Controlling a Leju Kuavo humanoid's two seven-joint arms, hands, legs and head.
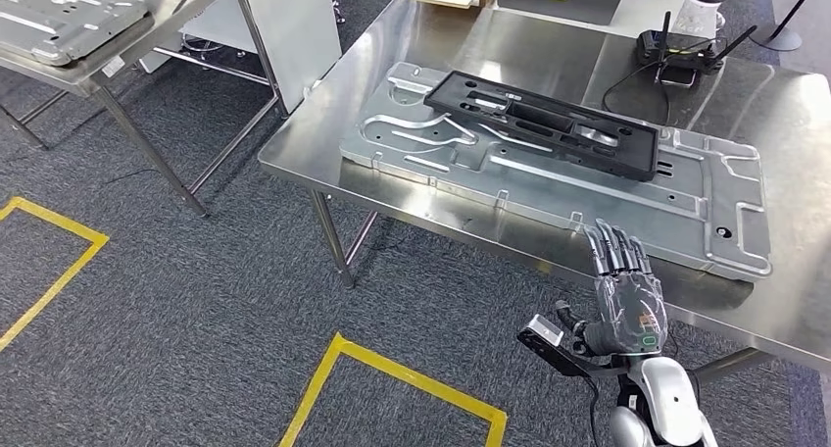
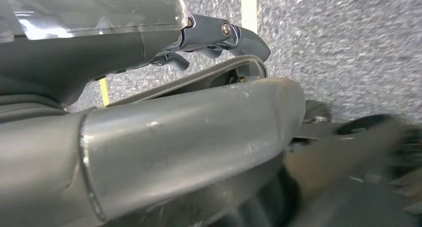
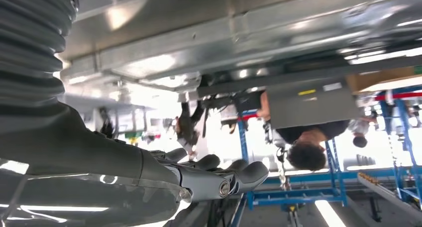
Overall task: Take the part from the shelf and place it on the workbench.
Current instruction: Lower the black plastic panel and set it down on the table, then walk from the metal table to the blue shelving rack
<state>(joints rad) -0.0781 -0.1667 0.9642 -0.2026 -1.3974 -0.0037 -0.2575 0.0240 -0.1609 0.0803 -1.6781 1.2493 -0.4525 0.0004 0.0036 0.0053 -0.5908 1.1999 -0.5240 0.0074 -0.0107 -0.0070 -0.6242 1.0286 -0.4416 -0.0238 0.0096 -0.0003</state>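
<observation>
The black part lies across the metal plate on the bench, evidently delivered, while the right hand at five o'clock hangs empty, fingers extended and apart.

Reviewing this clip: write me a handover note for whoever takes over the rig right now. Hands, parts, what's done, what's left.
Right hand: holds nothing, fingers straight and apart, just at the near edge of the workbench.
Left hand: hangs over the carpet, fingers extended, nothing in it.
Parts: the black part lies flat on the metal plate, which lies on the workbench. Neither hand touches it.
Done: the part appears to be placed.
Left: probably only drawing the right arm back; check that the part sits right on the plate. A second table with another plate stands to the left.
</observation>
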